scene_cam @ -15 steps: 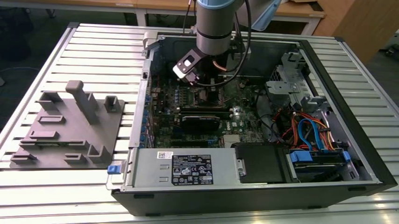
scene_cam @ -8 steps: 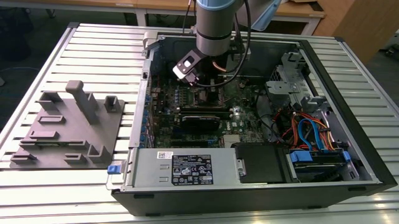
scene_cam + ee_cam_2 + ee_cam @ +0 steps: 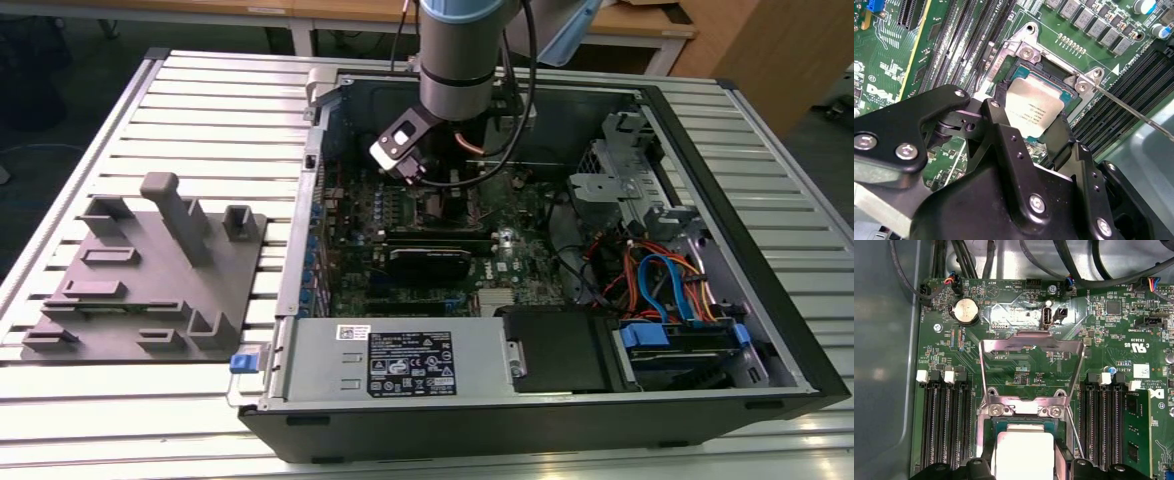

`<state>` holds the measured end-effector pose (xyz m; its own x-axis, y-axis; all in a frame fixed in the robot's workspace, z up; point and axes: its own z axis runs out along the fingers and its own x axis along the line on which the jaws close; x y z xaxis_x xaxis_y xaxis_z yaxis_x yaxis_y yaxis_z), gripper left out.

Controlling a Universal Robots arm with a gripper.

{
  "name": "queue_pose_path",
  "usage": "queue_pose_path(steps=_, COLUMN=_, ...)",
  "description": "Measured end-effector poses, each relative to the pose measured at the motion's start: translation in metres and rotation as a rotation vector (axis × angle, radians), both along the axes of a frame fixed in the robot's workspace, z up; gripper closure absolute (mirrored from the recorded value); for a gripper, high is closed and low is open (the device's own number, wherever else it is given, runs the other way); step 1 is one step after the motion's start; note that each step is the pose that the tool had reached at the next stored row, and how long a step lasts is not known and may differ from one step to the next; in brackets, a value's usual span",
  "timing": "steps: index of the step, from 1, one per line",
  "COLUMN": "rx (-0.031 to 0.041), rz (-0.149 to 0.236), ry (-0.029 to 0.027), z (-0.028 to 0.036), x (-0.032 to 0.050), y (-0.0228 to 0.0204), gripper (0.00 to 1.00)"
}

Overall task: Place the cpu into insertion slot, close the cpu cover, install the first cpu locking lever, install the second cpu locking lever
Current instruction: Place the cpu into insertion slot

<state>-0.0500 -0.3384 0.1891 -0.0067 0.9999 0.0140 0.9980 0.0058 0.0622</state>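
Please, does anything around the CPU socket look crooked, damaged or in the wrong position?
Nothing stands out. The cpu lies parallel to the edges of the insertion slot, the cpu cover is swung open, and no damage shows.

The arm (image 3: 461, 50) reaches straight down over the cpu (image 3: 1036, 107). Its gripper (image 3: 1029, 117) clamps the cpu's opposite edges between two black fingers (image 3: 996, 115).

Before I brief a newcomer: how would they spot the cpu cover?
In the open computer case, look at the green motherboard. Hinged between its banks of black memory slots, the cpu cover is swung open: the only silvery frame with a large square window.
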Motion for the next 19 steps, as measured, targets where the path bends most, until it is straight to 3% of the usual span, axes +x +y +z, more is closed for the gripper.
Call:
queue_pose_path(steps=12, rx=0.0002, rz=0.0, ry=-0.0001, z=0.0, x=0.0, y=0.0001, gripper=0.4)
queue_pose_path(steps=19, rx=0.0001, rz=0.0, ry=0.0013, z=0.0097, x=0.0, y=0.0, gripper=0.4)
